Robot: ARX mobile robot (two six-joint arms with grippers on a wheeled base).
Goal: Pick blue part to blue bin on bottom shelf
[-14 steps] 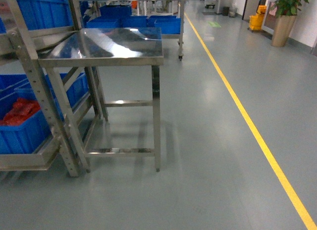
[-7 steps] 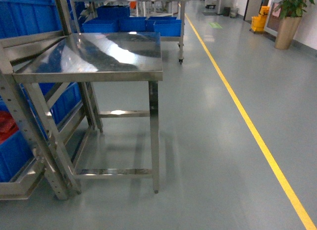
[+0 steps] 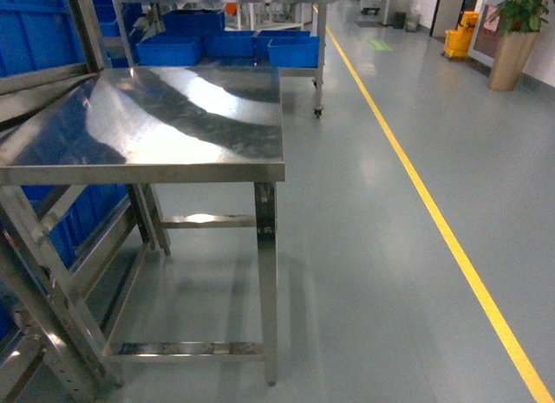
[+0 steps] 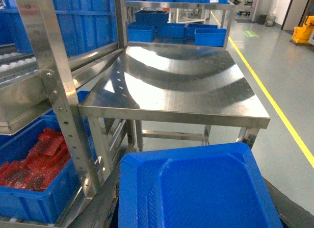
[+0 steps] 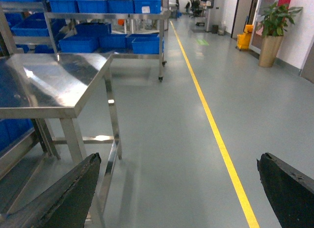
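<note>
steel table [image 3: 173, 126]: is being shown larger and nearer in the head view than a second ago, while the rack's blue bin of red pieces is being lost off the left edge.
right gripper [image 5: 176, 189]: is being held wide apart, with nothing between its dark fingers [image 5: 64, 193].
left gripper [image 4: 196, 213]: is being covered almost wholly by the blue part [image 4: 196, 184]; the jaws are being held closed on it.
blue part: is being carried low in front of the left wrist camera, near the table's edge; it is being judged light, stiff and smooth moulded plastic, best taken by its raised rim.
blue bin [image 4: 29, 203]: is being seen on the rack's lower tier, left of the table, already holding red pieces.
bottom shelf [image 4: 19, 115]: is being cut off by the frame.
hidden: the part's underside and near edge are being left out of view.
</note>
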